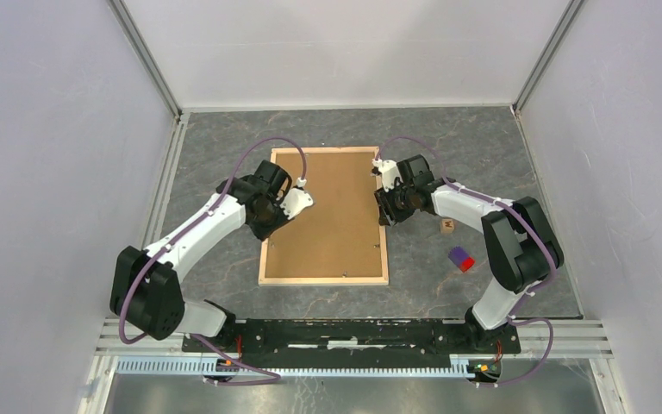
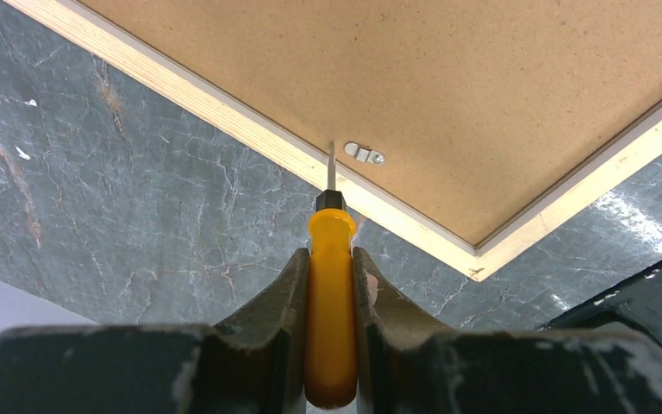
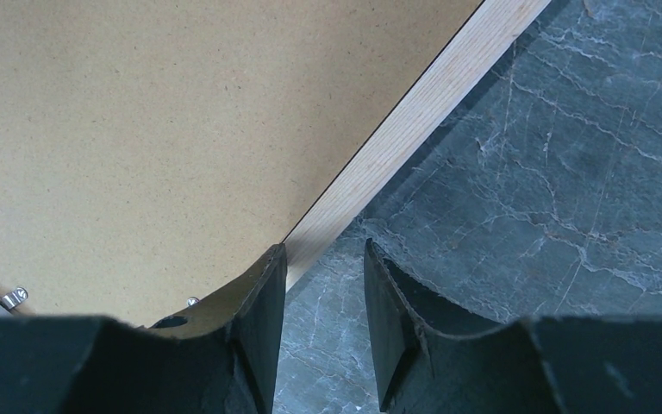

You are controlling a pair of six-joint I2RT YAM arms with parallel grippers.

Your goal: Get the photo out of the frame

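Left hand: clenched on the orange handle of a small flat-blade screwdriver, blade pointing away from the wrist. The tip lies over the backing panel, just past the pale wood rail of the frame. A small metal turn clip sits just beside it at the tip's 3 o'clock, on the brown backing panel. Cannot tell whether the tip touches the panel.

Judged step: swing this clip off the panel.
- Set the blade against the clip's free end, not the screw end.
- Push sideways, low and flat to the panel. A steep blade would likely gouge the fibreboard or skip off.
- Keep the push light, as the frame could slide.

Right hand: fingers apart, grasping nothing. One finger is over the frame's rail, the other over the dark marbled counter. Contact not discernible. Pressing down here would steady the frame.

Frame: lies back-up at the counter's centre, long sides running 12 to 6. The photo is hidden beneath the panel.

Arms, seen from above: the left elbow sits out at 8 o'clock, with the forearm slanting in to the frame's left rail near 10. The right elbow is folded at 4 o'clock, the wrist reaching the right rail near 2. Both wrists are pitched down.
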